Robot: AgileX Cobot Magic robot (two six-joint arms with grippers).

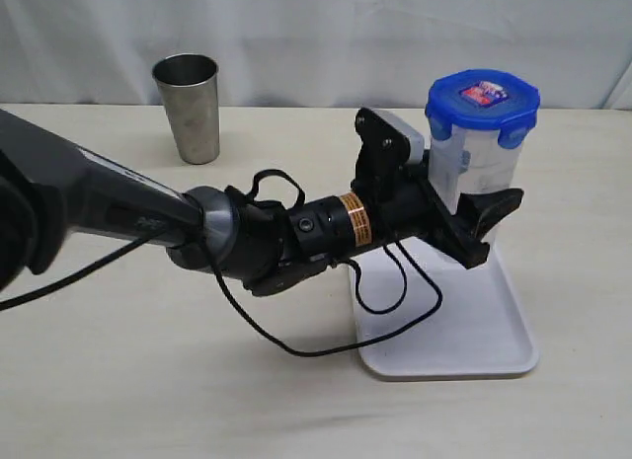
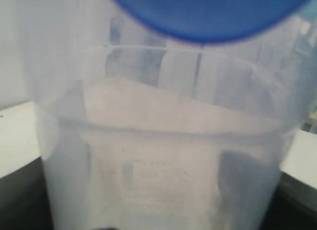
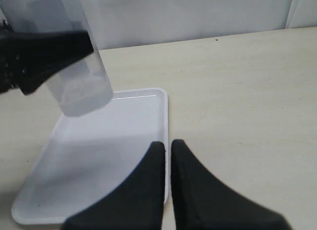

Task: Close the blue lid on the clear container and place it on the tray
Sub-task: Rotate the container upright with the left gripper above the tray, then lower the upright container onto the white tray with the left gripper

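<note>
One clear container [image 1: 472, 161] is held upright at the right of the scene, over the far end of the one white tray [image 1: 474, 336]. The one blue lid [image 1: 482, 99] sits on top of it, and two of its snap flaps show, hanging down over the rim on the near side. The container's base hangs clear of the tray.

Two grippers show in all. The left gripper [image 1: 474, 197] reaches in from the left with its jaws spread wide around the container's middle, one black finger on the near side, gripping it. The right gripper [image 3: 167, 143] appears only in its own wrist view, in line with the right edge of the tray; its two fingers are pressed almost together with nothing between them.

One steel tumbler [image 1: 190, 106] stands upright at the far left of the table [image 1: 148, 390], well apart from the tray. One black cable [image 1: 395, 326] loops from the left arm across the tray's left edge
</note>
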